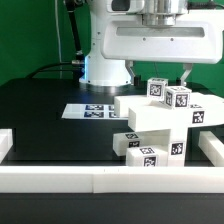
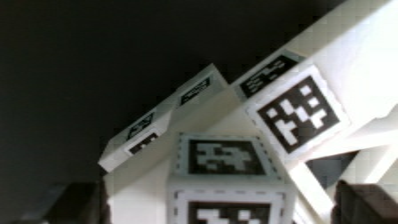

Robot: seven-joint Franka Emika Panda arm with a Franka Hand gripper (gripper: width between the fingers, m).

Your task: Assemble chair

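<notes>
The chair parts point(image 1: 150, 118) are white chunky pieces with black-and-white tags, piled at the exterior view's centre right. Two short tagged blocks point(image 1: 168, 93) stand on top of the pile, and more pieces point(image 1: 145, 152) lie low at the front. My gripper point(image 1: 172, 76) hangs just above the top blocks; both fingers show. In the wrist view my gripper point(image 2: 222, 208) is open. A tagged white block point(image 2: 228, 170) stands between the dark fingers point(image 2: 80, 205) with gaps on both sides. A larger tagged part point(image 2: 302, 105) lies beside it.
The marker board point(image 1: 90, 110) lies flat on the black table behind the pile, at the exterior view's left of it. Long low white border rails point(image 1: 100, 180) run along the front and both sides. The robot base point(image 1: 105, 65) stands behind.
</notes>
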